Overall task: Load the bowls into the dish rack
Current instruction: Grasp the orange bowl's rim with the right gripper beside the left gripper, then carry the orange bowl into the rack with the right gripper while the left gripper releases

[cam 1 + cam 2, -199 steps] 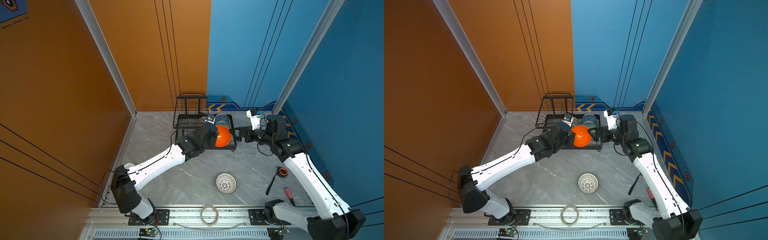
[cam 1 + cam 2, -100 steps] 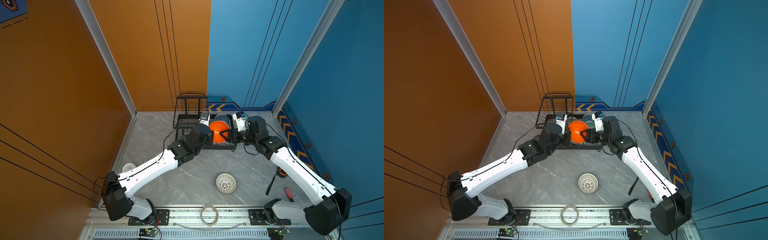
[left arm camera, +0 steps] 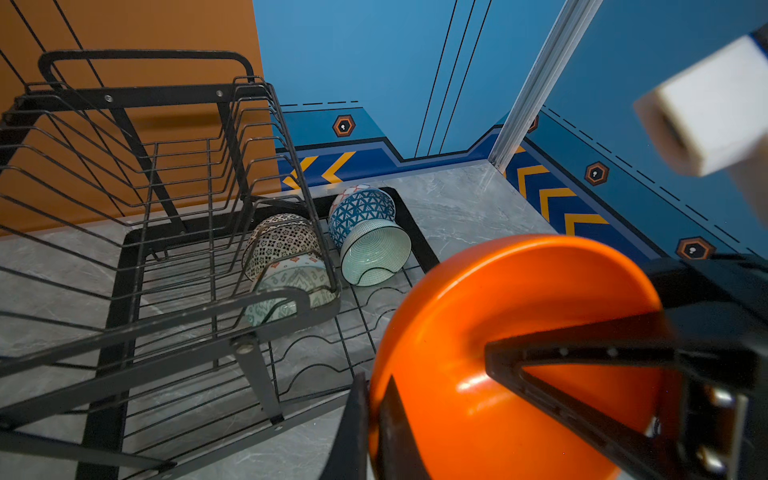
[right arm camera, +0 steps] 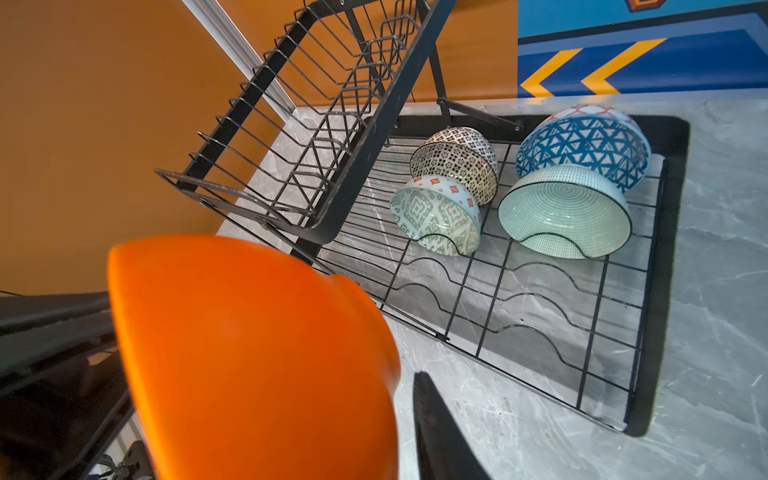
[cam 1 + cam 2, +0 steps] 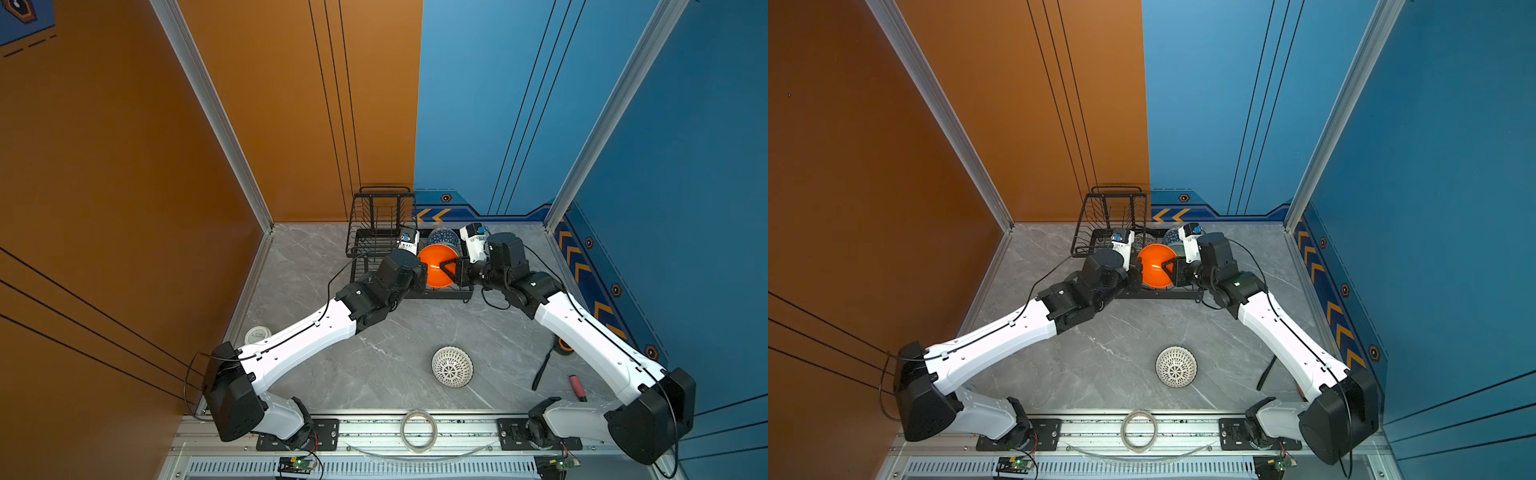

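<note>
The glossy orange bowl [image 5: 436, 270] [image 5: 1156, 268] hangs over the front of the black wire dish rack [image 5: 382, 216] [image 4: 648, 291]. My left gripper [image 5: 422, 270] [image 3: 374, 382] is shut on its rim. My right gripper [image 5: 446, 266] [image 4: 405, 376] straddles the opposite wall, one finger inside and one outside, with a small gap still showing. In the lower tray lean the blue triangle bowl [image 4: 582, 145], the pale mint bowl [image 4: 565, 212], the maze-patterned bowl [image 4: 436, 216] and a dark-patterned white bowl [image 4: 457, 158]. A white lattice bowl [image 5: 452, 366] [image 5: 1176, 366] sits upright on the table.
A small white lidded jar [image 5: 257, 334] stands by the left wall. A pale tape ring [image 5: 418, 430] lies on the front rail. A black tool [image 5: 540, 370] and a red-handled one [image 5: 577, 386] lie at the right, under my right arm.
My left gripper kept the orange bowl over the rack. My right gripper swung left to meet it, and its jaws narrowed around the bowl's wall.
</note>
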